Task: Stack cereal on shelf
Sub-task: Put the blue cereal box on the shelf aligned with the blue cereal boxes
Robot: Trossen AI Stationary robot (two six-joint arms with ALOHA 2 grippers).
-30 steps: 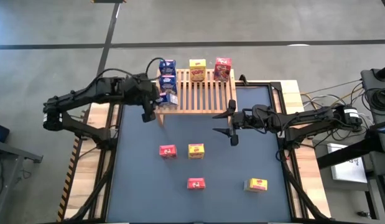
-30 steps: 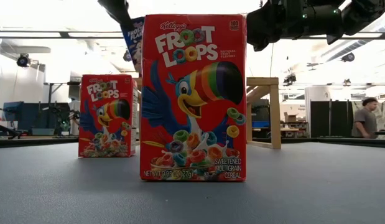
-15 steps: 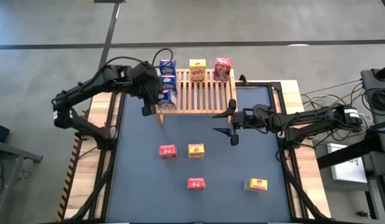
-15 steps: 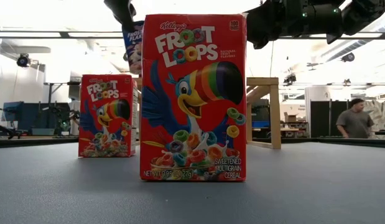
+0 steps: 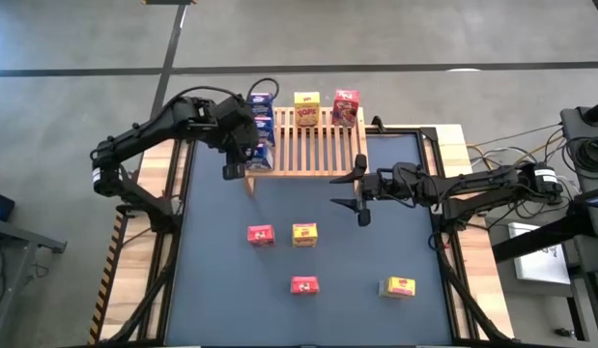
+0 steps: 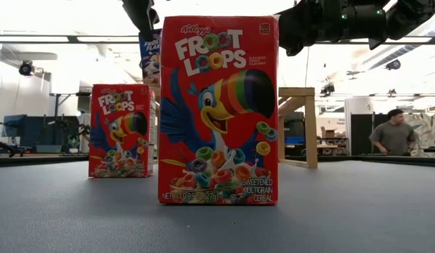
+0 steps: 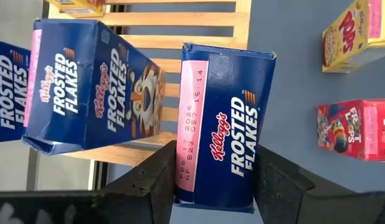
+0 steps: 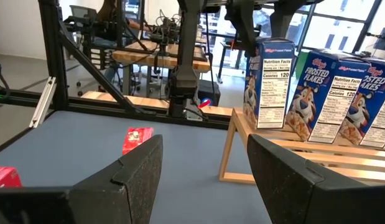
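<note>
I have a blue Frosted Flakes box [image 7: 223,124] pinched between the fingers of my left gripper [image 7: 214,180], held up over the near left corner of the shelf [image 5: 308,145], right beside a second blue box [image 7: 92,87] standing on the slats, with a third blue box [image 7: 9,93] behind that one. Along the shelf's far edge stand a yellow box [image 5: 306,106] and a red box [image 5: 345,106]. On the table in front of the shelf sit two red boxes [image 5: 261,234] [image 5: 304,285] and two yellow boxes [image 5: 304,233] [image 5: 399,286]. My right gripper [image 5: 356,193] waits off the shelf's near right corner, fingers spread, holding nothing.
</note>
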